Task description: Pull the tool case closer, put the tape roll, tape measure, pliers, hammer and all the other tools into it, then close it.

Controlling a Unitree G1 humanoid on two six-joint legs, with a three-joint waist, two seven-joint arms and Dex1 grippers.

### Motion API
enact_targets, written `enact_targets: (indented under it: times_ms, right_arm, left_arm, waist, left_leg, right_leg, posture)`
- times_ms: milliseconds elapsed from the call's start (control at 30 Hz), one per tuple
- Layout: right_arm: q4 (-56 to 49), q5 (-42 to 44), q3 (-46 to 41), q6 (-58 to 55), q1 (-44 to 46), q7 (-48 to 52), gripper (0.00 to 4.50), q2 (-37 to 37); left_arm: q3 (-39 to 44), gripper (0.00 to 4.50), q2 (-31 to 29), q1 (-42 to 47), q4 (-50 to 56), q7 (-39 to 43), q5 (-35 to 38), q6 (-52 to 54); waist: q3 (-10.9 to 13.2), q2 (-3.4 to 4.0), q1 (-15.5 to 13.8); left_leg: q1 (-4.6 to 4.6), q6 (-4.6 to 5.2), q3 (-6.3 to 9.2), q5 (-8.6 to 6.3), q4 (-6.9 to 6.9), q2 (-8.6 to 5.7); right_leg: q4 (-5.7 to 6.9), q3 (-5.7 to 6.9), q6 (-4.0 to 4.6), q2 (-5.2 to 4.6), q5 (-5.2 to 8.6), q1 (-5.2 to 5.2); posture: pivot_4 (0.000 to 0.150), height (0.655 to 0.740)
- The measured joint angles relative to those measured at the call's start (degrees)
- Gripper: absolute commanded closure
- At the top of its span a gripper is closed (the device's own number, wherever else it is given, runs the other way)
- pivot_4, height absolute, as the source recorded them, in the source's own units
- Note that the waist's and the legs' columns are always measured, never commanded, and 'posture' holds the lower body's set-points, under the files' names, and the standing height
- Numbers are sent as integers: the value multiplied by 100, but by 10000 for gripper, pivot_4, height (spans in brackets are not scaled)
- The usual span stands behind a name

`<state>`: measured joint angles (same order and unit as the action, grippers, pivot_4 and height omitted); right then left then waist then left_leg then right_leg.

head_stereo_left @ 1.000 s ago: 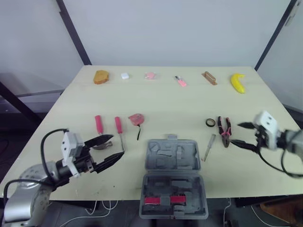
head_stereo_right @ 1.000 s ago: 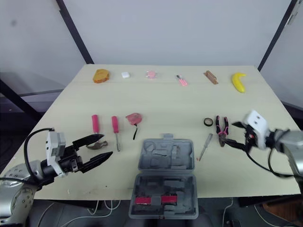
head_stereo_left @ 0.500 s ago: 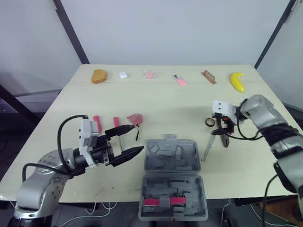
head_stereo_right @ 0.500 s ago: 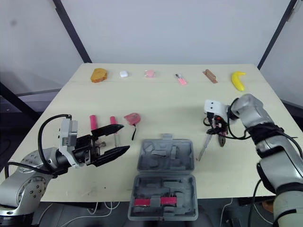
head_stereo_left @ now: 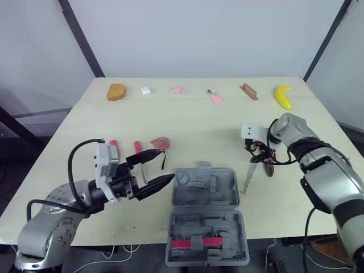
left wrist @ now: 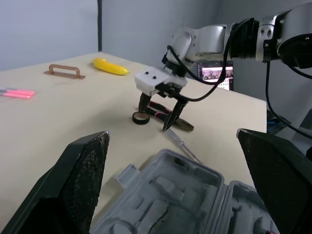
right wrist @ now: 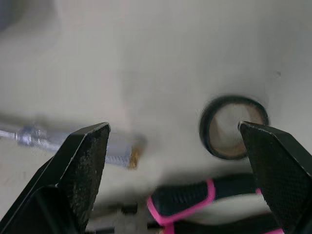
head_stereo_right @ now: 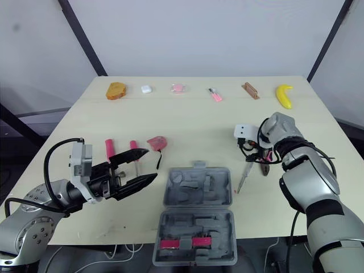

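Tape pickup looked in hand: the right gripper (left wrist: 155, 118) hung over the tape roll (right wrist: 234, 127), fingers apart; next, drop and pinch. The left gripper (head_stereo_left: 153, 169), also spread, hovered left of the tool case (head_stereo_left: 206, 187).

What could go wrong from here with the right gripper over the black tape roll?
1. The open right gripper hangs over the black tape roll, with the pink-and-black pliers and the clear-handled screwdriver close beside it. Its wide jaws may catch those instead.
2. The near half of the grey plastic tool case seems to overhang the edge of the pale table. Loading it there could tip it.
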<state>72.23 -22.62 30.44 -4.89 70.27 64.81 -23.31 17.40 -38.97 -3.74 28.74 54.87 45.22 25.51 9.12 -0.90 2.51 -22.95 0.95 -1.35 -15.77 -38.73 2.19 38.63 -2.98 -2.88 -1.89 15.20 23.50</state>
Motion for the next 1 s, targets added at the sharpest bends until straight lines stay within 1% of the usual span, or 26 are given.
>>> enact_targets:
  times_ms: [200,233,300,333,367,400,433,467,500,533,567,700,833,967,1000]
  right_arm:
    - [327,-68,-172,-152,89,-388,514,207]
    - [345,-81,-176,-170,89,-414,2874,210]
    - [418,-93,-231,-264,89,-472,8725,236]
    - [462,-101,-243,-323,88,-509,14015,253]
    - [490,-119,-250,-372,88,-537,17905,267]
    - [505,-136,-257,-385,88,-553,22902,274]
    - [511,-146,-269,-394,88,-566,26358,280]
    - [528,-167,-338,-458,88,-627,34267,292]
    - [528,-166,-344,-468,88,-633,36378,293]
    - [528,-175,-361,-482,88,-657,43310,299]
    - [528,-176,-367,-482,88,-661,44768,300]
    - [527,-259,-386,-386,89,-718,44768,297]
    - [505,-512,-205,79,89,-482,44768,151]
    - [307,-657,-91,516,90,23,44768,-68]
    - [96,-656,-89,664,90,345,44768,-153]
  left_arm:
    - [13,0,3,-113,9,-47,0,-62]
    - [13,0,5,-117,12,-51,0,-67]
    - [15,0,7,-140,19,-79,0,-88]
    - [15,0,7,-158,23,-99,0,-94]
    - [17,0,7,-168,29,-112,0,-97]
    - [20,0,8,-177,35,-121,0,-99]
    - [24,0,7,-184,40,-126,0,-101]
    - [38,0,8,-215,72,-142,0,-107]
    - [39,0,8,-216,76,-143,0,-107]
    - [44,0,7,-221,102,-147,0,-111]
    - [44,0,7,-221,105,-147,0,-111]
    - [46,0,6,-259,106,-143,0,-112]
    - [55,0,-9,-291,106,-95,-7,-151]
    - [66,0,-46,-331,97,33,-106,-294]
    - [65,0,-95,-363,62,147,-170,-392]
  waist:
    - [2,3,-11]
    - [2,4,-9]
    - [2,4,-4]
    - [3,5,-3]
    - [3,6,-2]
    - [4,6,-2]
    - [4,6,-1]
    - [4,7,3]
    - [4,7,3]
    - [4,7,2]
    - [4,7,2]
    - [4,7,3]
    - [5,8,0]
    - [7,12,-1]
    - [10,16,3]
  left_leg:
    - [-1,2,1,-1,1,-1]
    - [-1,2,1,-1,1,-1]
    - [0,1,1,-1,2,-1]
    - [0,2,1,-1,3,0]
    - [0,2,1,-1,4,-1]
    - [0,2,1,-2,5,-1]
    - [0,2,1,-2,5,-1]
    - [1,3,1,-2,7,-2]
    - [1,3,1,-2,7,-2]
    - [1,3,1,-2,8,-2]
    - [1,3,1,-2,8,-2]
    - [1,3,0,-2,9,-3]
    - [1,3,1,-2,10,-4]
    - [1,3,0,-2,11,-4]
    - [2,4,0,-2,11,-5]
  right_leg:
    - [0,1,0,-3,0,0]
    - [0,1,0,-3,0,0]
    - [0,0,0,-3,0,0]
    - [0,0,0,-3,0,0]
    - [0,0,0,-3,0,0]
    - [0,0,0,-3,0,1]
    - [0,0,0,-3,0,1]
    - [0,0,0,-2,0,1]
    - [0,0,0,-2,0,1]
    - [0,0,0,-2,0,1]
    - [0,0,0,-2,0,1]
    - [-1,0,0,-2,0,1]
    - [-3,0,0,-2,0,1]
    - [-4,0,0,-2,0,1]
    - [-4,0,0,-1,0,1]
  posture:
    - [1500,7400]
    - [1500,7400]
    - [1500,7400]
    - [1500,7400]
    - [1500,7400]
    - [1500,7400]
    - [1500,7400]
    - [1500,7400]
    - [1500,7400]
    - [1500,7400]
    - [1500,7400]
    - [1500,7400]
    - [1500,7400]
    - [1500,7400]
    - [1500,7400]
